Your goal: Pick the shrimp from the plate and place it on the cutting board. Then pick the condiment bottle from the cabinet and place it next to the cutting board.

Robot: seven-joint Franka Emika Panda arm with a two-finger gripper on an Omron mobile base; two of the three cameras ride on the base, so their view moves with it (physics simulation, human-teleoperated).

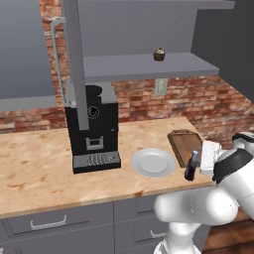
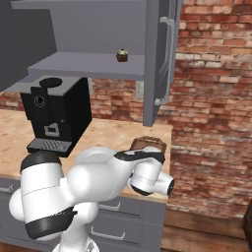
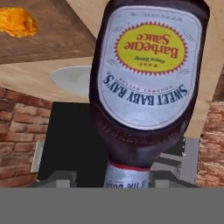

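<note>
Two steps look nearly done: the shrimp lies on the cutting board, and the barbecue sauce bottle stands on the counter just beside the cutting board's near edge, between it and the counter's front edge. Whether the gripper has released the bottle, I cannot tell. Best to spread the jaws fully, then retreat straight back without tipping it.

The condiment bottle looks like glossy dark plastic with a smooth paper label. The cutting board is matt brown wood, and the plate seems smooth ceramic, perhaps.
</note>
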